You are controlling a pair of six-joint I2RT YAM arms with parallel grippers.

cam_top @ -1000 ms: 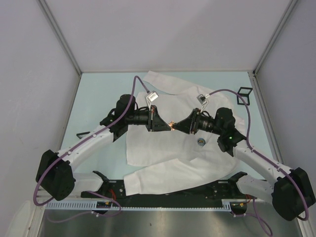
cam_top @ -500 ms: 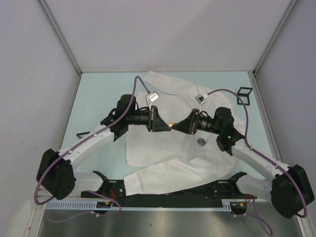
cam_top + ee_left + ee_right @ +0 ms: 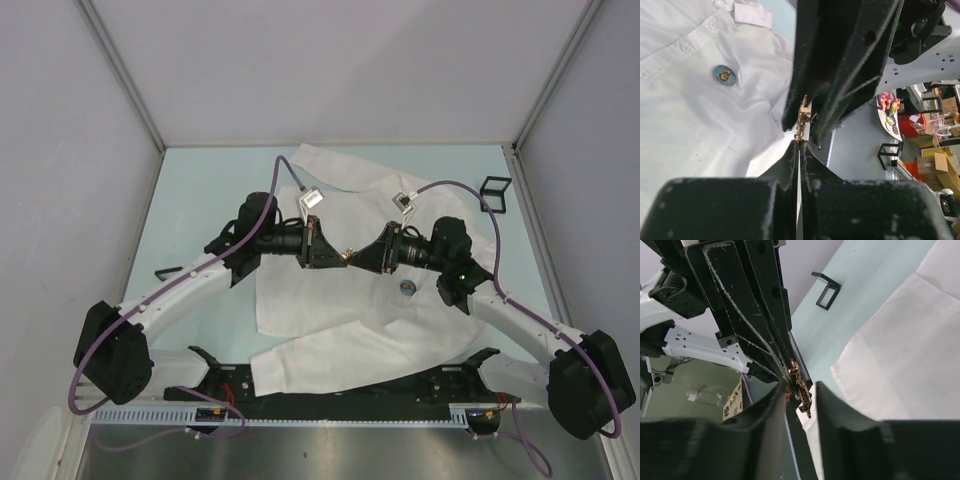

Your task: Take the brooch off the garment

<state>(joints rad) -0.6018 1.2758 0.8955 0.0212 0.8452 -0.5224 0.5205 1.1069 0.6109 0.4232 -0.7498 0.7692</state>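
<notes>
The white shirt (image 3: pixel 360 300) lies spread on the table under both arms. A small gold brooch (image 3: pixel 344 257) is up in the air over the shirt, between the two gripper tips. My left gripper (image 3: pixel 337 256) is shut on it. In the left wrist view the brooch (image 3: pixel 802 119) sticks out beyond the tips of my left gripper (image 3: pixel 800 142). My right gripper (image 3: pixel 353 259) faces it, open, one finger on each side of the brooch (image 3: pixel 800 382). In its own view the right gripper (image 3: pixel 799 389) has a visible gap. A round blue and gold pin (image 3: pixel 407 286) stays on the shirt front (image 3: pixel 690 115).
A black wire cube (image 3: pixel 494 193) stands at the far right by the wall. A small black tool (image 3: pixel 167 271) lies on the left of the table. A black rack (image 3: pixel 340 388) runs along the near edge between the arm bases.
Both gripper tips and the brooch have barely moved. The right arm has shifted slightly, closing in on the left gripper.
</notes>
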